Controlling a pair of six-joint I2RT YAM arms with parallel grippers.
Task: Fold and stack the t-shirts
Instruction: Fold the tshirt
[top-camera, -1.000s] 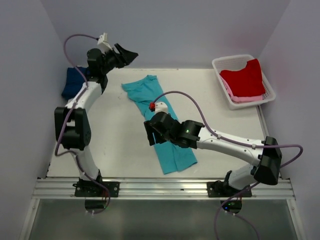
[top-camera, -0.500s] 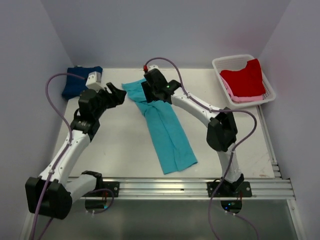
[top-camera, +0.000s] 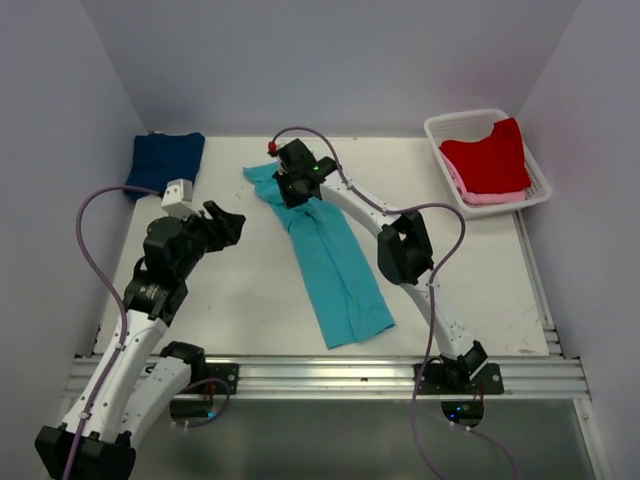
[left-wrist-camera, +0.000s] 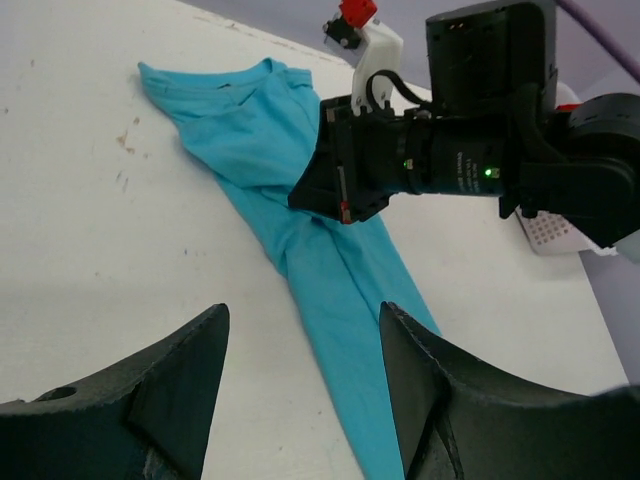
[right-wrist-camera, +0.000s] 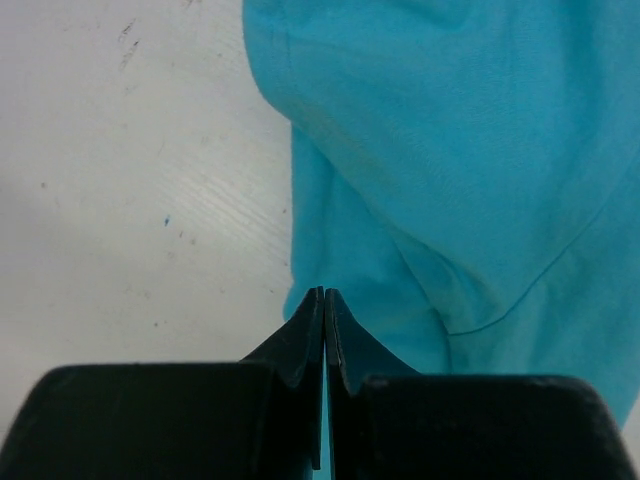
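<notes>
Finding the turquoise t-shirt lying as a long, narrow strip down the middle of the tabletop, slanting from far left to near right. Stopping with its squared hem just short of the tabletop's near edge, and with its collar end short of the far edge. Leaving bare white surface along both long sides of the strip.

Showing the collar and the wider shoulder part at the far end, then narrowing into a folded band with a crease running along its length.

Pressing the right fingers fully together at the strip's left edge, near the collar end; not being able to tell whether any cloth is being pinched between them. Holding the left fingers wide apart over the bare stretch to the left of the strip, gripping nothing and touching no cloth.

Noting a folded navy t-shirt in the far left corner. Noting a white basket at the far right corner, carrying a red t-shirt on top of a pink t-shirt.

Closing in the tabletop with pale walls on the left, far and right sides.
</notes>
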